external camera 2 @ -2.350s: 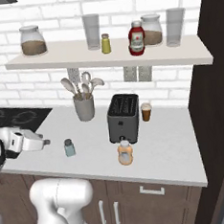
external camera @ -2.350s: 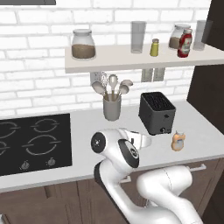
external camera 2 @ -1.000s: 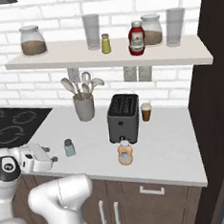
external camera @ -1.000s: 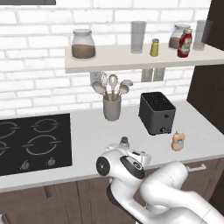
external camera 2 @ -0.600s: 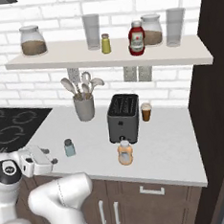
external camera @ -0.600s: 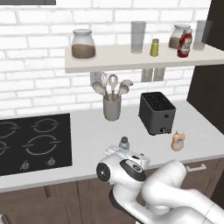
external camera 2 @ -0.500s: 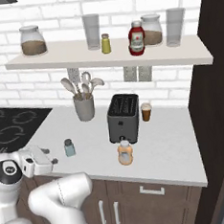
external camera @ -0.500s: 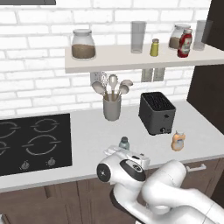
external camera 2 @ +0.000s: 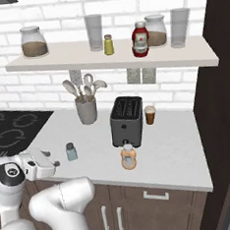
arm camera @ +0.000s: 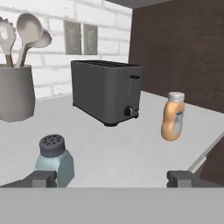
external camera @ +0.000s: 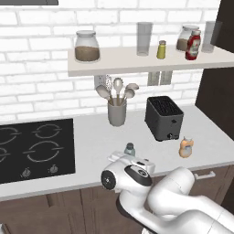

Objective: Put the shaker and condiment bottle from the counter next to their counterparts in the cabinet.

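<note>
Shaker [arm camera: 54, 159]: upright on table [arm camera: 131, 153], just ahead of left fingertip [arm camera: 41, 178]. End effector [arm camera: 111, 178]: spread wide, empty. Bottle [arm camera: 173, 116]: beside toaster [arm camera: 107, 91].

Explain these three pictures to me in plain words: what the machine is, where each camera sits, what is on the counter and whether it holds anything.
The white machine is a robot arm in a rendered kitchen. Two cameras ride behind it, left and right; the third looks out from its hand. Its gripper hangs at the counter's front edge, open and holding nothing. Just ahead stands the shaker. Farther right are the toaster and the condiment bottle, with a utensil holder near the wall. The cabinet above carries jars, glasses, a yellow-green shaker and a red bottle.
</note>
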You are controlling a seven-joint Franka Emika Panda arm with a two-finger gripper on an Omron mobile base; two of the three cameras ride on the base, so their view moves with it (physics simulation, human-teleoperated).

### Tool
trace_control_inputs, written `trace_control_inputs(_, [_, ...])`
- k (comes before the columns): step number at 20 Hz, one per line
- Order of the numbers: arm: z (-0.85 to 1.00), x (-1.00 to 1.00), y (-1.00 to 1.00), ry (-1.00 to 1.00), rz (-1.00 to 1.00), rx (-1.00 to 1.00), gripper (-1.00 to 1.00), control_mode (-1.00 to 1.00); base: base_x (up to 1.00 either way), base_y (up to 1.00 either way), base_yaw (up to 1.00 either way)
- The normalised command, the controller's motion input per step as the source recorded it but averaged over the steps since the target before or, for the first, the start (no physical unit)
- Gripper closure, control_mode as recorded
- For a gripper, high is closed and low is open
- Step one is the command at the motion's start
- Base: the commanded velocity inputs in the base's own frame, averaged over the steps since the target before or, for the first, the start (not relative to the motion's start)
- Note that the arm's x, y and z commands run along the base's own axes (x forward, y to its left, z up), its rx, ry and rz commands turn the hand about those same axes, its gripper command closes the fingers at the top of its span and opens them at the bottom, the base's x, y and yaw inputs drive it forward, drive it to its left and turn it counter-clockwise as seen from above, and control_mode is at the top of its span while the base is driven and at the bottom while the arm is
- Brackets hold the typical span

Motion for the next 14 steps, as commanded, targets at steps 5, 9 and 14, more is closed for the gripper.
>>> trace_control_inputs(5, [0.00, 0.09, 0.06, 0.00, 0.00, 0.00, -1.00, -1.00, 0.00, 0.00, 0.00])
trace_control_inputs(9, [0.00, 0.03, 0.00, 0.00, 0.00, 0.00, -1.00, -1.00, 0.00, 0.00, 0.00])
trace_control_inputs(14, [0.00, 0.08, 0.00, 0.00, 0.00, 0.00, -1.00, -1.00, 0.00, 0.00, 0.00])
